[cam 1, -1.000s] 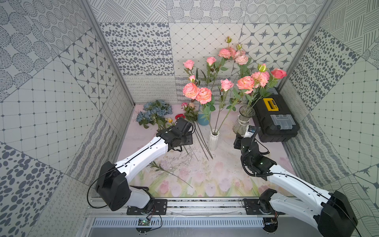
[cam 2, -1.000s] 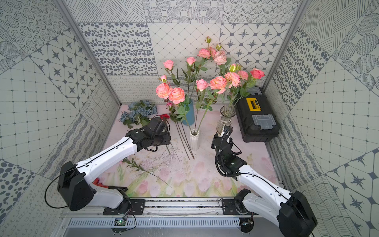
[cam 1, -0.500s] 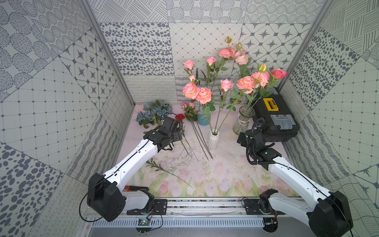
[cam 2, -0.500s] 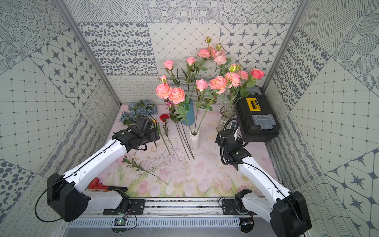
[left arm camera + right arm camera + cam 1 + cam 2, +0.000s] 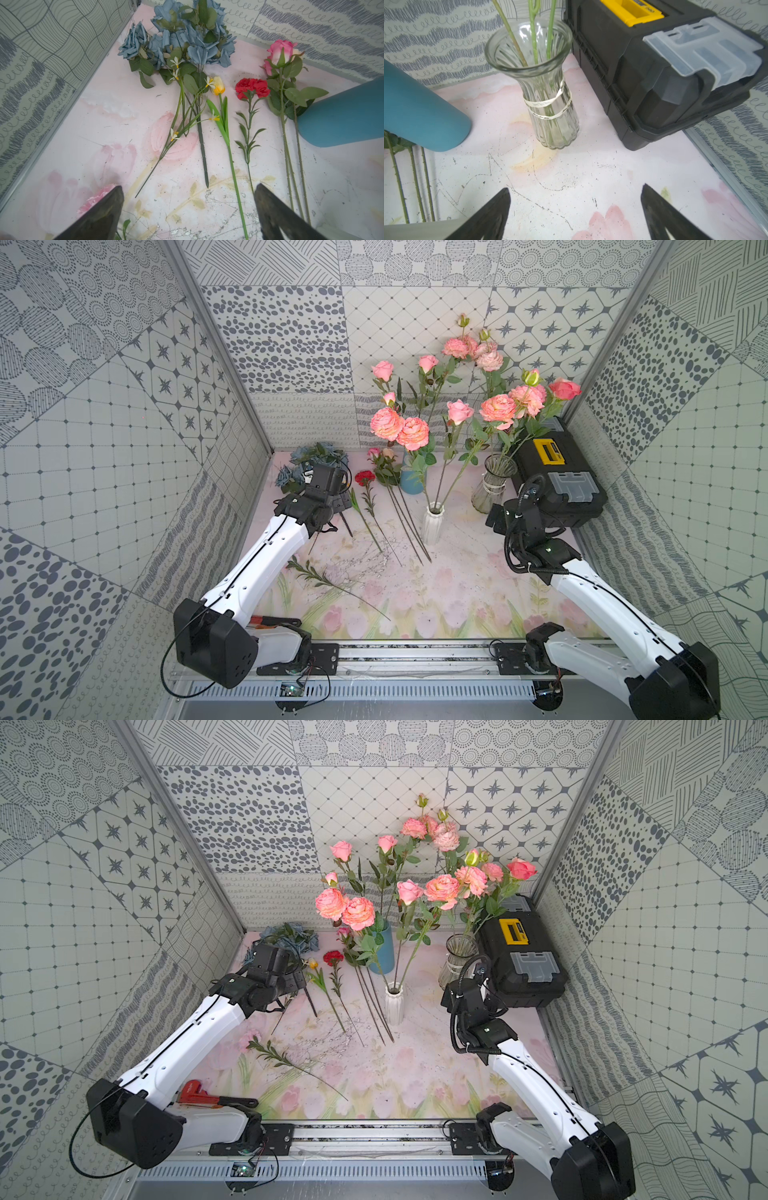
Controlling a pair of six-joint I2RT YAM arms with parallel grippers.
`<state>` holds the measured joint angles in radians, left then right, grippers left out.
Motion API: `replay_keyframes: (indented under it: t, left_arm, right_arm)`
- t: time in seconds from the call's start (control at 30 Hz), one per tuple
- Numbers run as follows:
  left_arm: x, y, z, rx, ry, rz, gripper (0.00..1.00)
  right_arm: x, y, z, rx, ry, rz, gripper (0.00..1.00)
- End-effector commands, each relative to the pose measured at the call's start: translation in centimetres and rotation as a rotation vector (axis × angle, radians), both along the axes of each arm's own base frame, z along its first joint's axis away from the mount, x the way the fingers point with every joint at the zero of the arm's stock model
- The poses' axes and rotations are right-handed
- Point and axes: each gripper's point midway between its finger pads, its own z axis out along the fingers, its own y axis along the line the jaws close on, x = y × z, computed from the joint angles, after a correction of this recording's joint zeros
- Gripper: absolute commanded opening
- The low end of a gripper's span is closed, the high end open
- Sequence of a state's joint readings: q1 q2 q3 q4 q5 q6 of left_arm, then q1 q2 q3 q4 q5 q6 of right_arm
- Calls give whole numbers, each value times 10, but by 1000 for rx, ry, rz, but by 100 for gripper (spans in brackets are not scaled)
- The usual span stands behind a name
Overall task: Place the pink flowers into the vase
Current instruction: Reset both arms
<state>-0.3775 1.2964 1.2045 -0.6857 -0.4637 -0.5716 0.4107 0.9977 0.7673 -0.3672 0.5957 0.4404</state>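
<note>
The left gripper (image 5: 188, 187), jaws wide and empty, faces the blue flowers and a yellow tulip lying ahead. The right gripper (image 5: 575, 187), likewise spread, faces the ribbed glass vase (image 5: 550, 124).

Clear, ribbed, glossy glass is shown in the glass vase (image 5: 548, 124); matt black plastic in the toolbox (image 5: 654, 93), with a translucent latch (image 5: 708, 47). The blue vase (image 5: 421, 108) is finished smooth and matt. The tabletop (image 5: 571, 166) is seen scratched. Cloth-like petals are borne by the pink flowers (image 5: 413, 433).
</note>
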Motion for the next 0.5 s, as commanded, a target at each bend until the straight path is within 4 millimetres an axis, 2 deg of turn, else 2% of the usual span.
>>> replay_keyframes:
  t: [0.0, 0.07, 0.13, 0.2, 0.27, 0.37, 0.47]
  left_arm:
    - [-6, 37, 10, 191, -16, 82, 98]
    - [2, 34, 3, 204, -25, 8, 98]
    - [12, 31, 0, 260, -67, -56, 98]
    - [25, 16, -4, 294, -157, -180, 98]
    - [29, 4, -13, 334, -243, -288, 98]
    - [25, 13, -23, 382, -370, -268, 98]
    - [18, 27, -44, 392, -418, -238, 98]
  right_arm:
    - [3, 1, 16, -29, -89, 37, 98]
    - [8, 2, 18, -71, -120, 58, 98]
    - [12, -7, 16, -103, -106, 20, 98]
    - [20, -12, 6, -135, -48, 11, 98]
    - [30, -13, -5, -161, -19, 31, 98]
    - [41, -7, -19, -217, -13, 95, 98]
    - [44, -11, -25, -245, -43, 110, 98]
